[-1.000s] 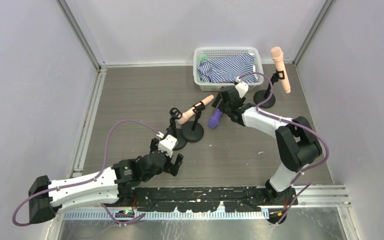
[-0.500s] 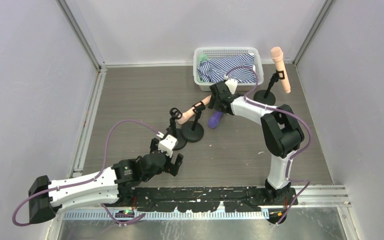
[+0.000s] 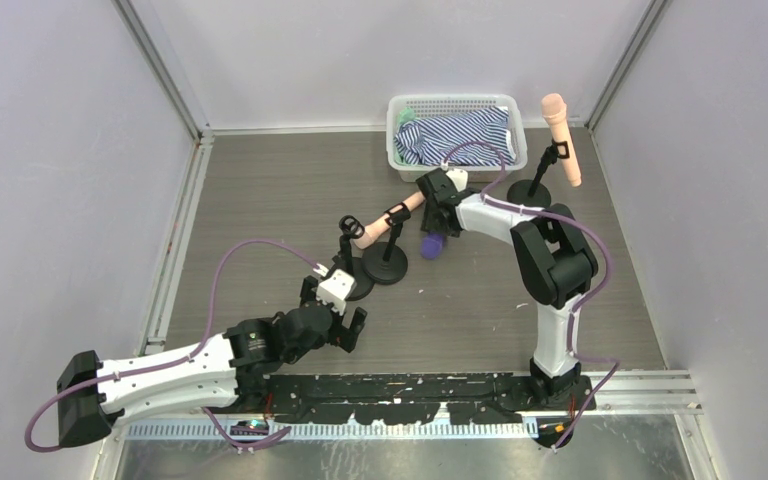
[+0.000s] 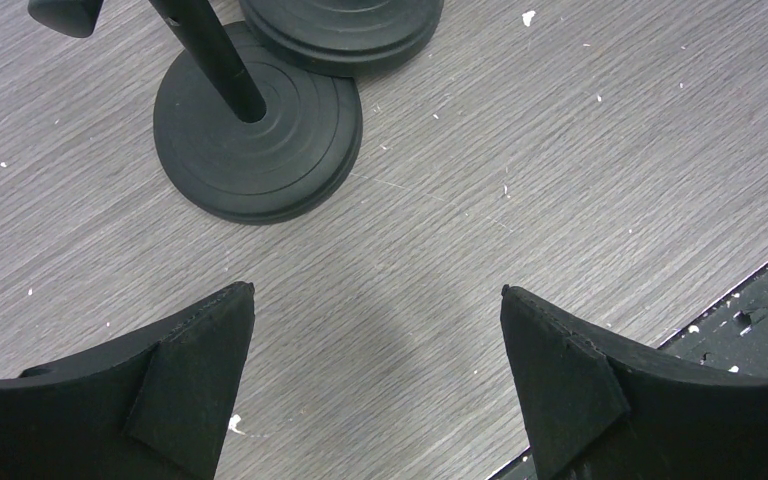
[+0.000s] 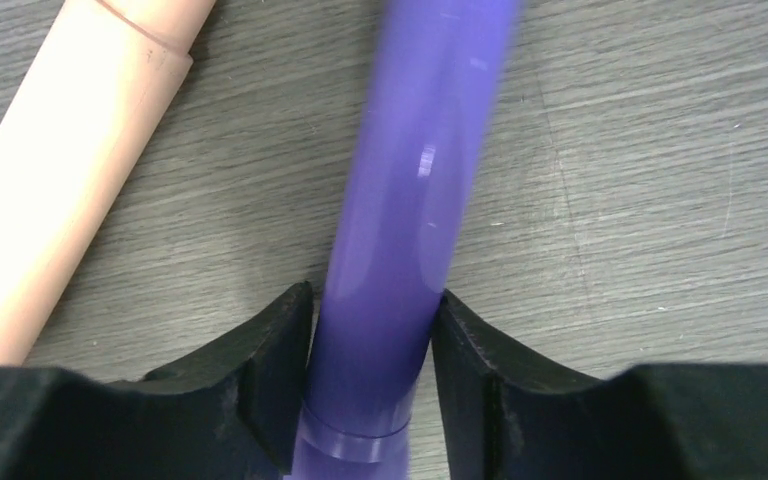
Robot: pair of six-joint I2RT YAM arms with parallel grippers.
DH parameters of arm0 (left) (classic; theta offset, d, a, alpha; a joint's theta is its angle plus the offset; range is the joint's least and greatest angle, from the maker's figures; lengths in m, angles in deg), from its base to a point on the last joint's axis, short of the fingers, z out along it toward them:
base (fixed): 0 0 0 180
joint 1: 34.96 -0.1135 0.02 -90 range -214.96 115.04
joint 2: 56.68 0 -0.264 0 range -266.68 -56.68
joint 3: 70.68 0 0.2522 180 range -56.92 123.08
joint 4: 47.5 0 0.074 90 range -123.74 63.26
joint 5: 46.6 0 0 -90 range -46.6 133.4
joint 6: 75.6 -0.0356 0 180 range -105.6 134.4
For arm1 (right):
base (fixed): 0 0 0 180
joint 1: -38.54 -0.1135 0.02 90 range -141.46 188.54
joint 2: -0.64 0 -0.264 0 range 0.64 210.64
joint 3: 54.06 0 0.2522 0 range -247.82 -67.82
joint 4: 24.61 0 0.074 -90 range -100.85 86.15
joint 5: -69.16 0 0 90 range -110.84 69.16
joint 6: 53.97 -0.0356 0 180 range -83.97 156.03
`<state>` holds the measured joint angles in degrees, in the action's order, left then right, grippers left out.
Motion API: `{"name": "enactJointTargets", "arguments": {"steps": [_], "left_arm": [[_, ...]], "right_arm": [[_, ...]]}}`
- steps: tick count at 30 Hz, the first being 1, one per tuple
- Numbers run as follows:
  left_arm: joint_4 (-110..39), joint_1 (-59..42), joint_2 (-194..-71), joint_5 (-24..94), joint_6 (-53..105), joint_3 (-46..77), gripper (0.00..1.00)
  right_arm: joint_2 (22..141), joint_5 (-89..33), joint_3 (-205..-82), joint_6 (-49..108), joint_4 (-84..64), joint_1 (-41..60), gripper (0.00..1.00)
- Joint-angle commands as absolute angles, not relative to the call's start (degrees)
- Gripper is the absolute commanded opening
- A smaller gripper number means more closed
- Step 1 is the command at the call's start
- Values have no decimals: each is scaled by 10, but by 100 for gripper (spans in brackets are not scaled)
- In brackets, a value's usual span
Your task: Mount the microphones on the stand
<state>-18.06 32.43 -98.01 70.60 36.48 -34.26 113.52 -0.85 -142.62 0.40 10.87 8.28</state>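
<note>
Between the right tool's (image 5: 372, 300) fingers sits the purple mic (image 5: 410, 200), clamped both sides, by the tabletop (image 5: 640, 200). Pink mic (image 5: 70, 190) is just left of it, clipped in a stand (image 3: 388, 262). Left tool (image 4: 375, 340) is apart, nr another stand base (image 4: 258, 140); basket (image 3: 455, 105) is behind.

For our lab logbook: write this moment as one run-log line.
right end effector: shut on purple microphone | left end effector: open, by empty microphone stand
</note>
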Motion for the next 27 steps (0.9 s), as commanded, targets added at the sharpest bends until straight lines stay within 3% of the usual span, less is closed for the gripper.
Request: {"name": "enactJointTargets", "arguments": {"steps": [1,8,13,18,27], "left_arm": [[-195,326,-979,709,364,-339,95],[-191,326,-971,714,366,-340,96],[-181,325,-941,732,374,-345,100],[-173,325,-897,732,376,-353,100],[-93,325,-795,703,473,-332,100]], "right_arm": [[1126,-32,-1414,20,108,80,46],[1038,-61,-1335,47,74,95,29],[877,-69,-1231,72,37,110,23],[690,-93,-1111,75,-23,128,3],[450,-123,-1040,59,10,221,1]]}}
